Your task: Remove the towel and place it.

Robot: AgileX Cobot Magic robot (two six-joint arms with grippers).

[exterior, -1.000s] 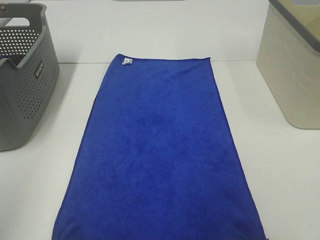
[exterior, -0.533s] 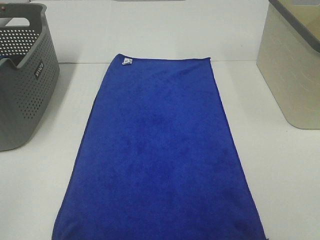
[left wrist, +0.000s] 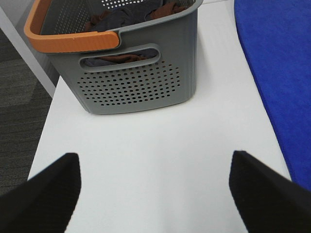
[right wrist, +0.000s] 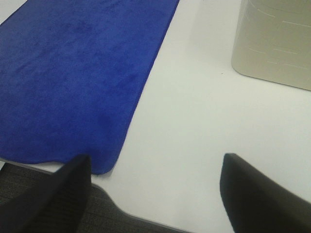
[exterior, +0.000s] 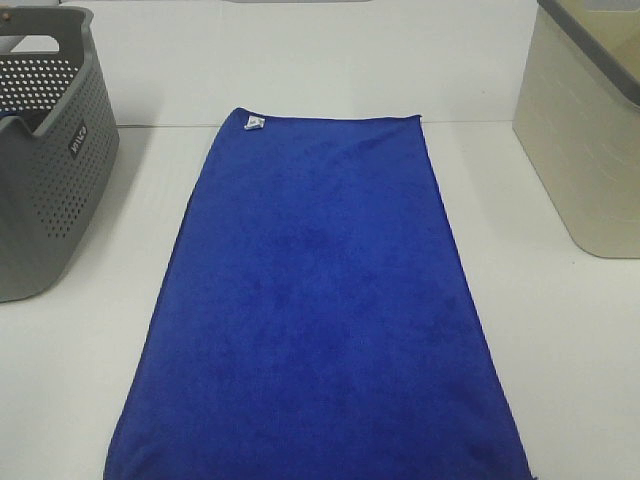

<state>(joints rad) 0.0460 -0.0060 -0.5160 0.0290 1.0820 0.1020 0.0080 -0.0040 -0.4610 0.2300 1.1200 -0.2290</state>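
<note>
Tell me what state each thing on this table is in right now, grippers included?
towel: spread flat, unheld
grey basket: upright, clothes inside
beige bin: upright, contents hidden
left gripper: open, empty, above bare table
right gripper: open, empty, near the towel's corner

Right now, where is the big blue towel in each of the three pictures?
Exterior high: the towel lies flat down the middle of the table, between the grey basket and the beige bin.
Left wrist: only its edge shows, beside the grey basket.
Right wrist: its near corner reaches the table's edge, with the beige bin beyond.
Shared landmark: the white table.
</note>
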